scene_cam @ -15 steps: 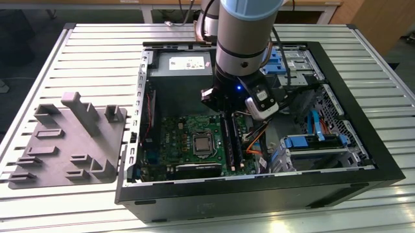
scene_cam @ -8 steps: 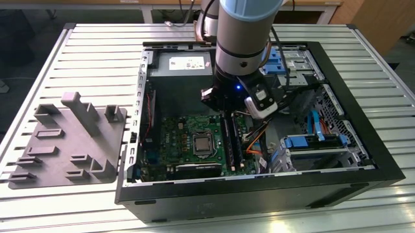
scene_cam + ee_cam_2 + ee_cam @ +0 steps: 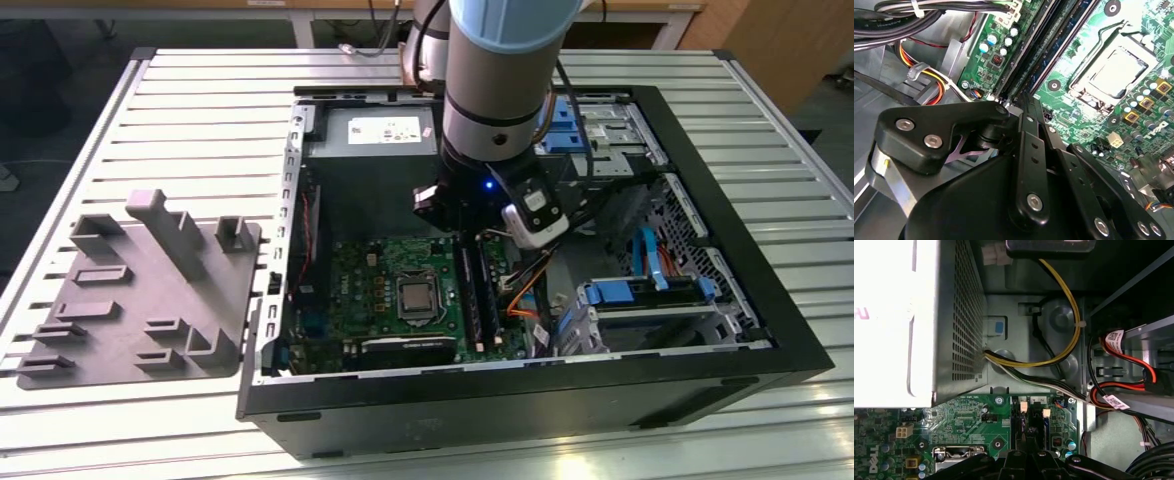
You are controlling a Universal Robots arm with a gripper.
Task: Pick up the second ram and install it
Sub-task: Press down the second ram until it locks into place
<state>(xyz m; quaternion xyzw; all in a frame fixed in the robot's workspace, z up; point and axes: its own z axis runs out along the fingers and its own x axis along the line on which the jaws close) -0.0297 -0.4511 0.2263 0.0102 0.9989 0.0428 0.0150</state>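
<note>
Right now, near to far:
Hand (image 3: 1026,107): linkage looming closest in the second wrist view, w/ fingers drawn together at the tip, hovering right over the slots; nothing is being pinched between them.
Second ram (image 3: 1061,37): looking like the dark blue stick sitting in the black memory slots (image 3: 477,290), running away from the fingertips beside the processor (image 3: 1114,70); can't tell if it's fully seated.
Handling, my guess: light, stiff, thin, fragile; better taking it by the long edges, mid-length, avoiding chips & contacts, pressing straight down w/o twisting.
Arm pose: coming down near vertical into the open PC case (image 3: 747,330) in the exterior view, wrist pointing at the motherboard (image 3: 380,275).
Behind the slots: power supply (image 3: 919,320) & cable bundle (image 3: 1064,310) showing in the first wrist view.
Farther out: grey fixture tray (image 3: 140,300) lying on the desk (image 3: 200,120), at the exterior view's left.
</note>
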